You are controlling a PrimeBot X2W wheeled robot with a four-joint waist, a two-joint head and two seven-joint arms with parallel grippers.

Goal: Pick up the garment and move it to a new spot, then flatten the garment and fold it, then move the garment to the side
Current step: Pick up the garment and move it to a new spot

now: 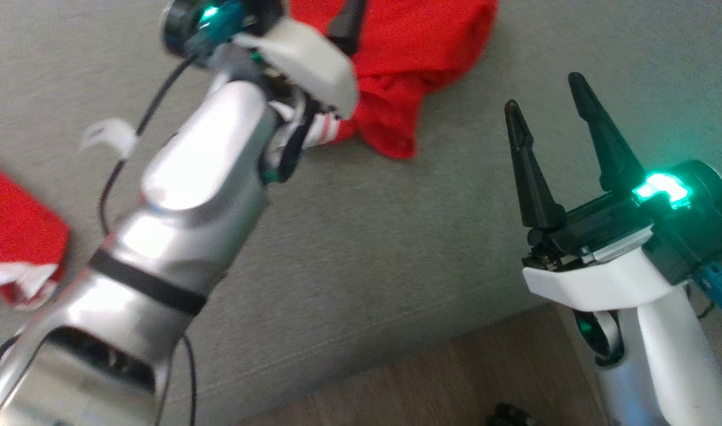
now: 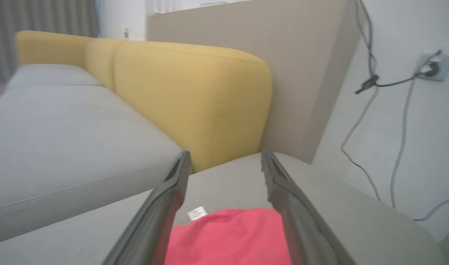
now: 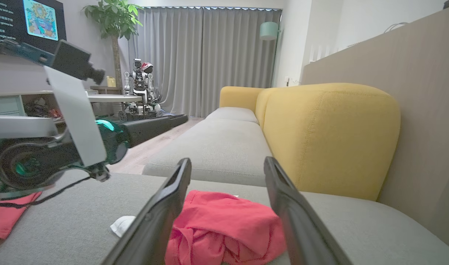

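The garment (image 1: 408,53) is seen lying in a crumpled heap on the grey sofa seat (image 1: 396,248), near the yellow backrest (image 2: 195,95), so flattening is judged to be the step in hand. It is best done by taking two well-separated edges or corners, one in each gripper, and drawing them apart low over the cushion so that the cloth is spread rather than lifted and bunched again. A single layer should be pinched, since the folds are piled on one another. The left gripper (image 2: 225,154) is held with its fingers spread wide and nothing pinched. The red cloth is framed between them, just below and ahead, with its white label (image 2: 197,212) beside the one finger. Whether the fingers are touching the cloth cannot be told. The right gripper (image 1: 543,92) is likewise spread and empty, and is kept apart from the garment, which lies ahead of it and off to its left. A second piece of red cloth (image 1: 18,231) is seen well apart at the left edge of the seat.
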